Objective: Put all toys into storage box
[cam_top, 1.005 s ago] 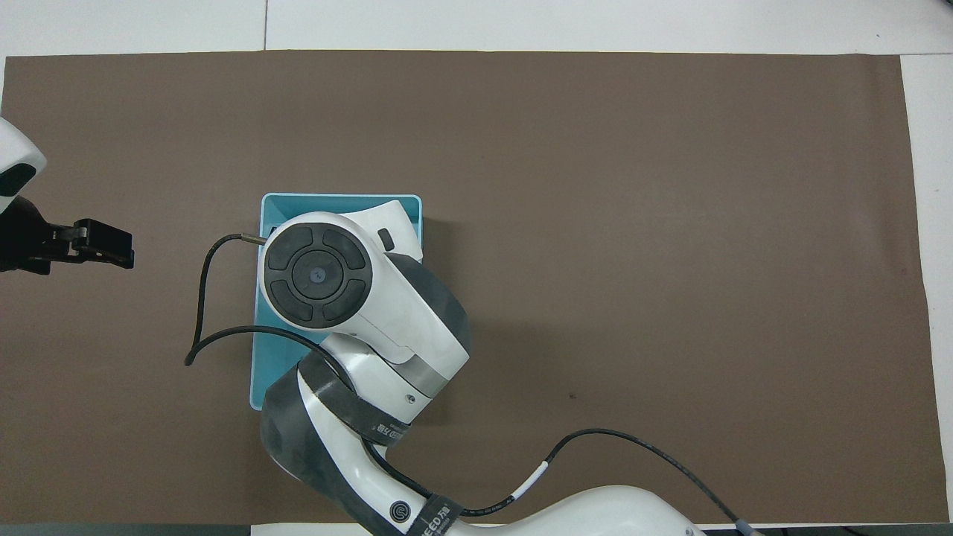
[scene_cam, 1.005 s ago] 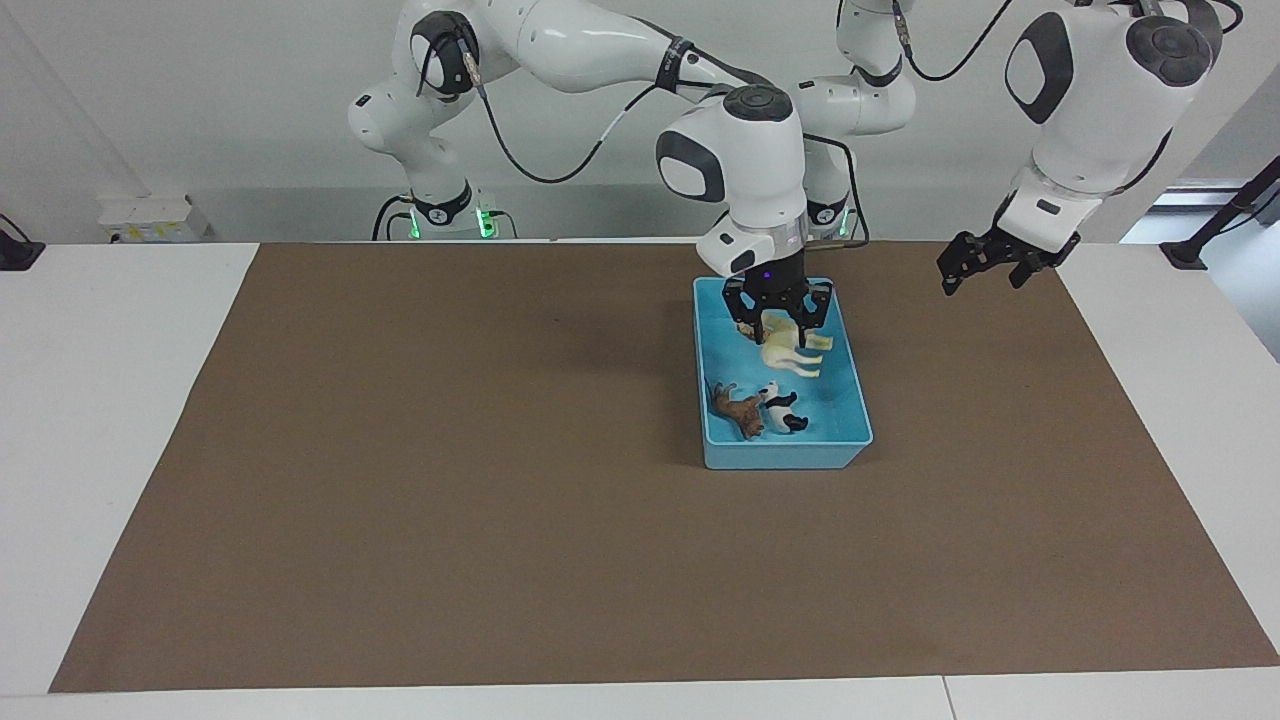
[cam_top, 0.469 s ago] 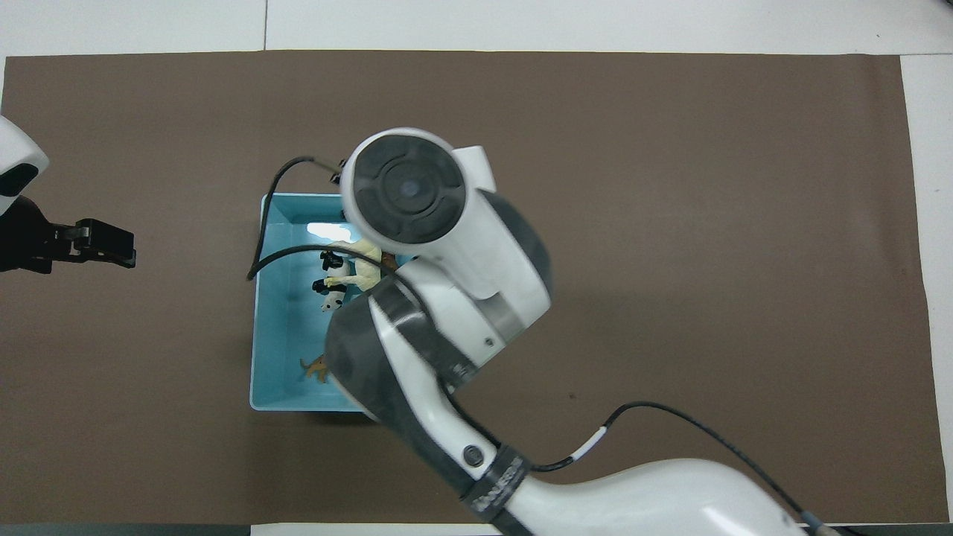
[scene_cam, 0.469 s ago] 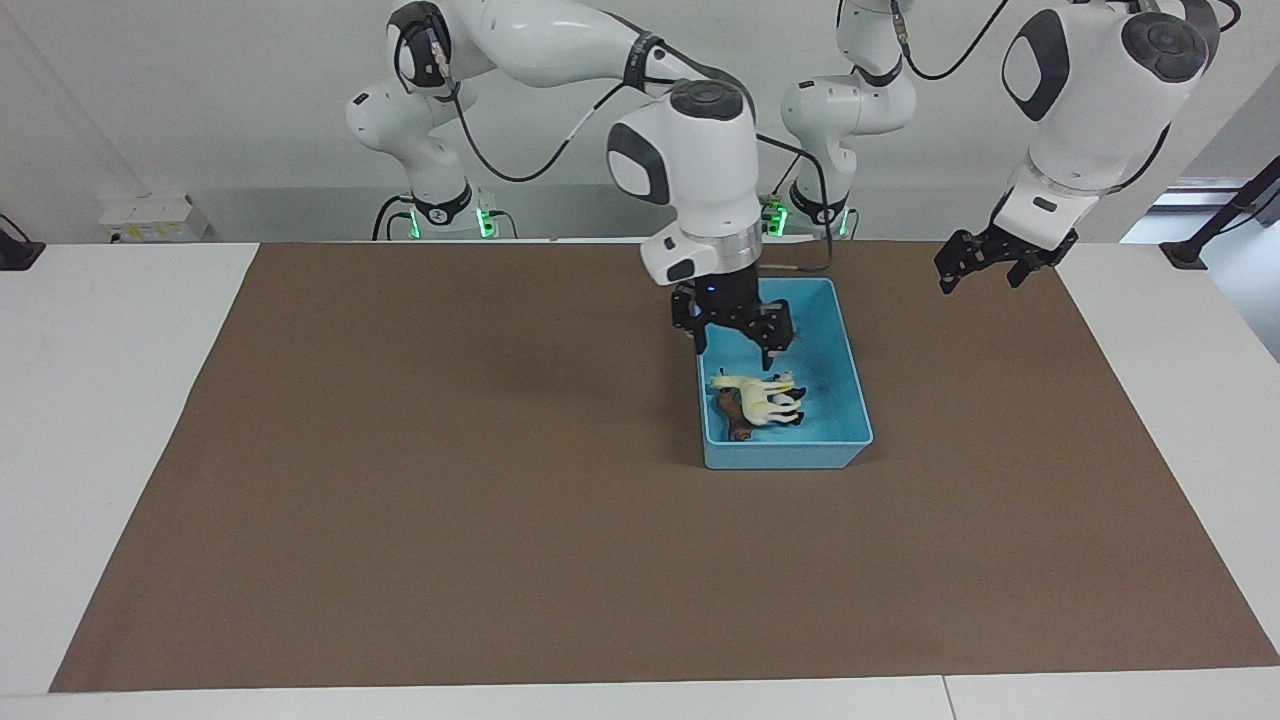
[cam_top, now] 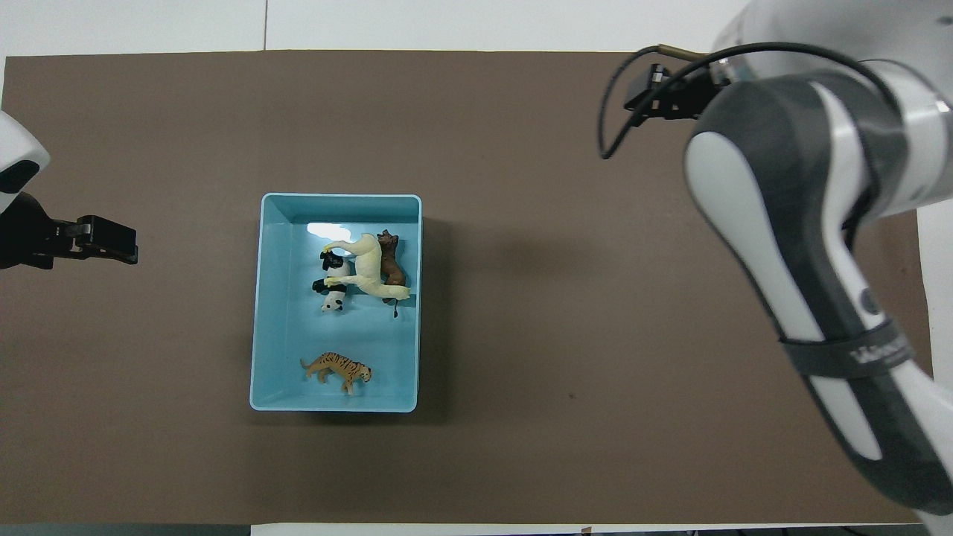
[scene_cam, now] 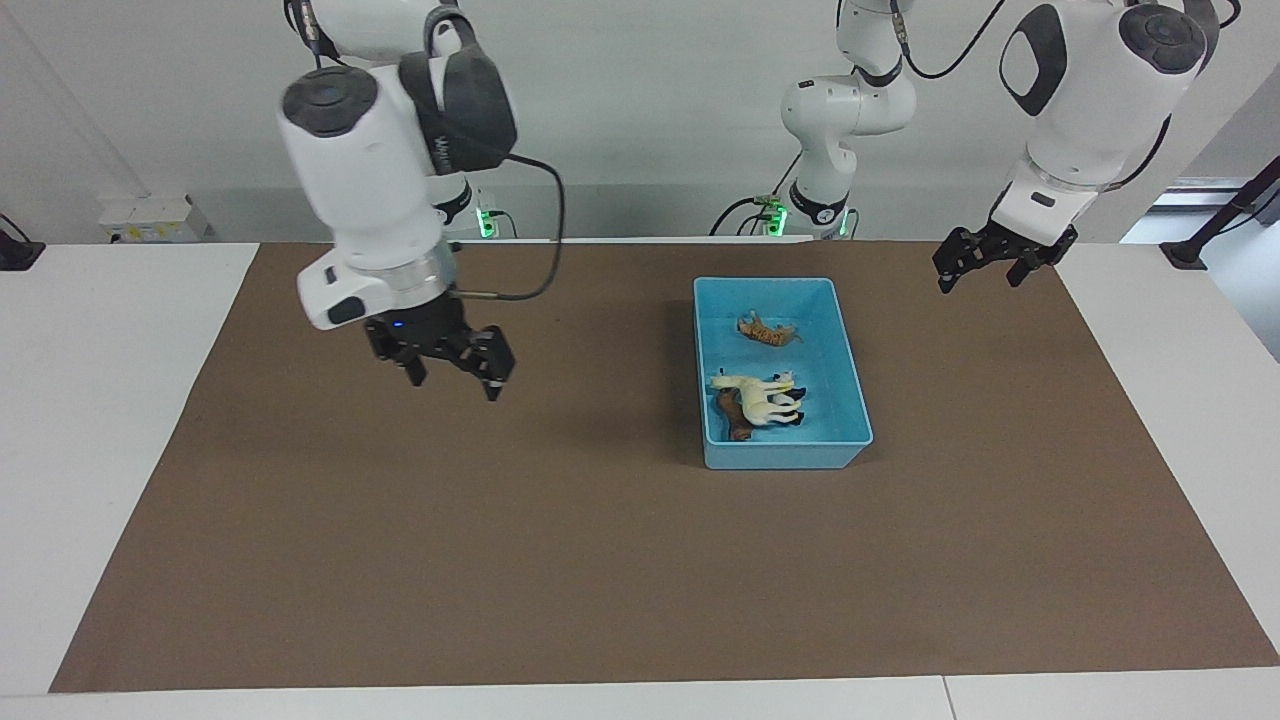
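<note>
We see all four toys inside the light blue rectangular plastic storage box (scene_cam: 836, 345): orange striped tiger (cam_top: 336, 368), cream-yellow horse (scene_cam: 757, 393), brown lion (cam_top: 389, 259), black-and-white panda (cam_top: 331, 281). The right claw (scene_cam: 447, 363) hangs open and empty over the brown mat (scene_cam: 500, 540) on the bench; the left claw (scene_cam: 983, 262) waits, fingers parted. Risk: a stray sweep could nudge the box.

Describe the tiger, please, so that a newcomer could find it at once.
Find the light blue storage box on the brown mat. Three animals huddle together at its end farther from the robots; the tiger lies alone at the nearer end, the only orange, black-striped figure.
</note>
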